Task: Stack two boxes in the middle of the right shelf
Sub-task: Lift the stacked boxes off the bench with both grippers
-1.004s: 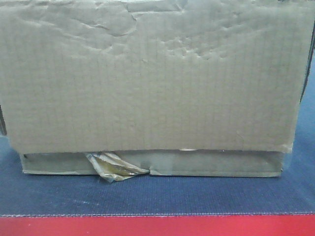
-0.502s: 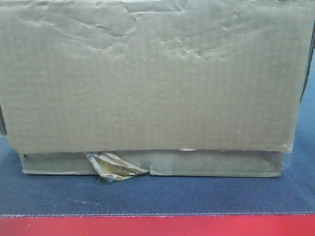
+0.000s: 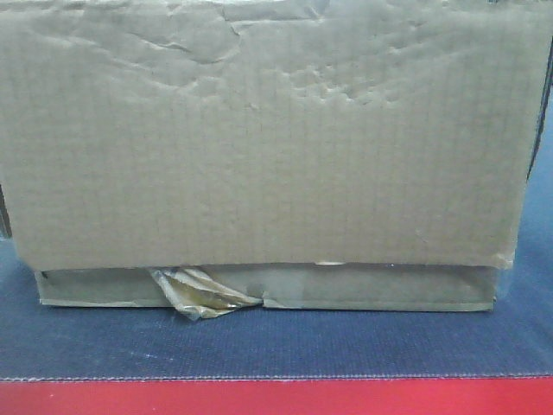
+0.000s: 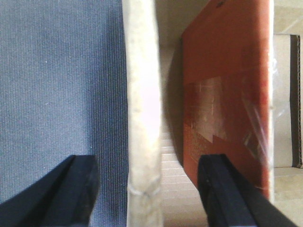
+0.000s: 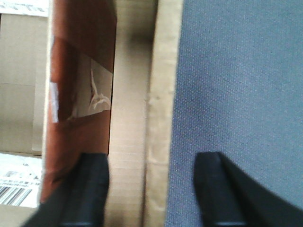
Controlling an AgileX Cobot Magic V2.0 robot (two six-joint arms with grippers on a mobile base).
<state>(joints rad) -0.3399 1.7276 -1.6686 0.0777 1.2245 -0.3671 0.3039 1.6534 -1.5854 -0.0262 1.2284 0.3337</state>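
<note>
Nothing has moved this past second: the box [image 3: 268, 138], tape scrap [image 3: 203, 294] at seven o'clock, sits on the mat [image 3: 276, 346], its side walls straddled by the wide-open, empty left gripper [image 4: 149, 194] and right gripper [image 5: 154, 194], so lifting looks unstarted.

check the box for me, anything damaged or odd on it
Yes. The box looks worn: its front face is creased and dented along the top, and a crumpled scrap of glossy tape hangs loose from its bottom edge, left of centre, onto the mat.
</note>
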